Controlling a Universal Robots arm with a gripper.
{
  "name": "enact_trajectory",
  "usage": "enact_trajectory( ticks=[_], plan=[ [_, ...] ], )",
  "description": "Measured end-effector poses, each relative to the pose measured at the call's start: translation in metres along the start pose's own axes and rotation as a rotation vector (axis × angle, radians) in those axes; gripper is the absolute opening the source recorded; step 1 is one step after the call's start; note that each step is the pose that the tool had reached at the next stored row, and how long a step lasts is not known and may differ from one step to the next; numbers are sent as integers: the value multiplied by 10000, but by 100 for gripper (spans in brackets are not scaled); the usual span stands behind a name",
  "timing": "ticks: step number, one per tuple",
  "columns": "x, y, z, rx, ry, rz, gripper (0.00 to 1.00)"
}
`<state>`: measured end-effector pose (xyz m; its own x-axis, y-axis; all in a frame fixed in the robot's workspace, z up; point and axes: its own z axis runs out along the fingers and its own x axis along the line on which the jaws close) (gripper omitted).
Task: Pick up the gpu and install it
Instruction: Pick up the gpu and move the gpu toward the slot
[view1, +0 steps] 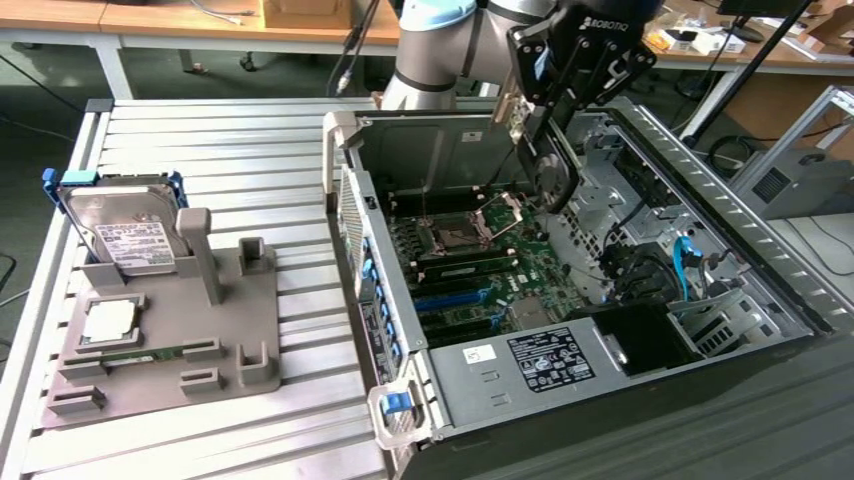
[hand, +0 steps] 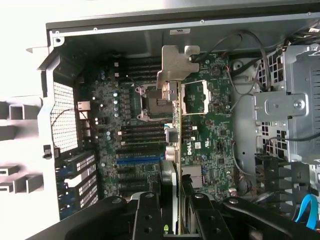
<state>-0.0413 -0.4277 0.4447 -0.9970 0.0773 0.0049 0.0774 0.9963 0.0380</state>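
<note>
Pincer (hand: 170, 202) half-closed on the gpu (hand: 176, 65), gripping its edge; card hangs beneath it over the motherboard (hand: 210, 145) in the open case (view1: 461, 385), seemingly not yet seated.

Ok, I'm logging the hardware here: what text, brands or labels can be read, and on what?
"ROBOTIQ": on the end effector gripping the gpu.
"DELL": apparently, on the motherboard.
White hard drive label: too small to read.
Black sticker: too small to read.
</note>
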Motion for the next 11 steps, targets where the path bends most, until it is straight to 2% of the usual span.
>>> enact_trajectory(
  ticks=[11],
  plan=[
    [0, -4, 94, 1, 0, 0, 27]
  ],
)
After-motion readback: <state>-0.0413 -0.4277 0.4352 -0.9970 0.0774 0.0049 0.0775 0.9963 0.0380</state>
